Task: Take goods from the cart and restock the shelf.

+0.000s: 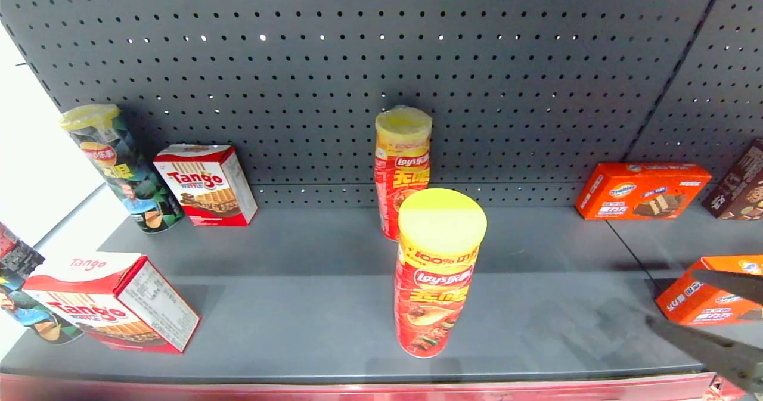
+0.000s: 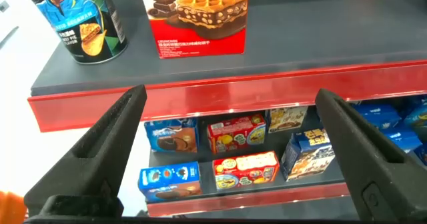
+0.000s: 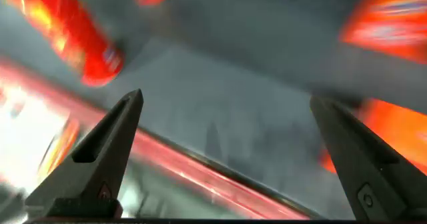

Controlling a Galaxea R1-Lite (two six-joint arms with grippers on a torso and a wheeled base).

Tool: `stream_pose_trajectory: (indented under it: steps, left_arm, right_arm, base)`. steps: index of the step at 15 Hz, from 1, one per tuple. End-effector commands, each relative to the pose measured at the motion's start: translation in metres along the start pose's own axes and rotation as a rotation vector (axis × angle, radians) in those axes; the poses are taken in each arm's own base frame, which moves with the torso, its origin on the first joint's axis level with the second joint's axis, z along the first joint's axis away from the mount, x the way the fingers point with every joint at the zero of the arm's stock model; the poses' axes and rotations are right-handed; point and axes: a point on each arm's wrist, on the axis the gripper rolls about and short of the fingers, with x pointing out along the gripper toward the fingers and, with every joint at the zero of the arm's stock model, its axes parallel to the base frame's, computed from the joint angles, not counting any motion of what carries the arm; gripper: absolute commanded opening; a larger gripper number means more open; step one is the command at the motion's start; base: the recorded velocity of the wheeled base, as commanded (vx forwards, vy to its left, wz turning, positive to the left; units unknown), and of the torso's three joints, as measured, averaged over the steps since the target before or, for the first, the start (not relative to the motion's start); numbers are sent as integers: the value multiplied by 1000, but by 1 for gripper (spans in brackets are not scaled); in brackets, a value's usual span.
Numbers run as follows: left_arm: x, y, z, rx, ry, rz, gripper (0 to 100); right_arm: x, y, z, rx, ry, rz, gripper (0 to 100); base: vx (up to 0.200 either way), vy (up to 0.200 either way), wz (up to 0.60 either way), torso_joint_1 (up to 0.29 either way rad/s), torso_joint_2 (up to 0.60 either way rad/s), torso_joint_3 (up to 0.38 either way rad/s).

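My left gripper (image 2: 230,92) hangs spread and empty, left of the front red can (image 1: 438,270) and lower, before the shelf (image 2: 267,94) and its red lip. Far left of that can stands a lidded dark can (image 1: 119,168), beside it a shut rear wafer box (image 1: 205,183), and nearer the edge a front wafer box (image 1: 113,302).

The front red can stands upright with its yellow lid on, contents hidden. The second red can (image 1: 402,168) is just behind it, also lidded.

Right of it lie a rear orange box (image 1: 641,189) and a front orange box (image 1: 697,297), both shut. My right gripper (image 3: 225,97) is spread, holding nothing, near the front orange box.
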Motion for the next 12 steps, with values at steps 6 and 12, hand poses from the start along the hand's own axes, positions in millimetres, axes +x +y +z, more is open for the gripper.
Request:
stream_pose_trajectory:
  steps: [6, 12]
  left_arm:
    - [0, 0, 0, -2, 5, 0, 100]
    - [0, 0, 0, -2, 5, 0, 100]
  right_arm:
    - [83, 19, -6, -42, 177, 118, 100]
    - [114, 34, 11, -66, 183, 162, 100]
  base:
    - [0, 0, 0, 0, 0, 0]
    - [0, 0, 0, 0, 0, 0]
